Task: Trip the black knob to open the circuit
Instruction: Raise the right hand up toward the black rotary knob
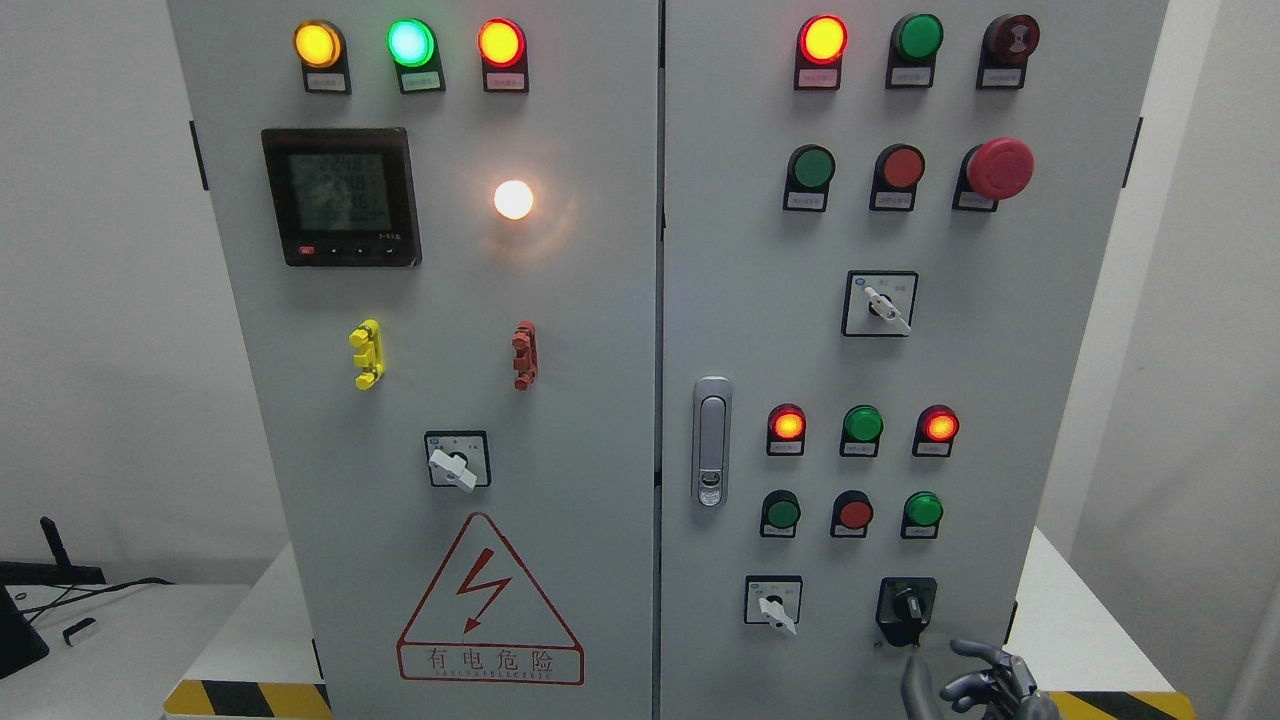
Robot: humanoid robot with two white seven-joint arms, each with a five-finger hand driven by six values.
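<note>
Black knob (pixel 908 605) sits untouched above the half-cropped right hand (pixel 985 685), fingers seemingly spread.

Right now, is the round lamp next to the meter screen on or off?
On. The round lamp beside the meter screen glows bright white and casts a warm halo on the grey cabinet door.
</note>
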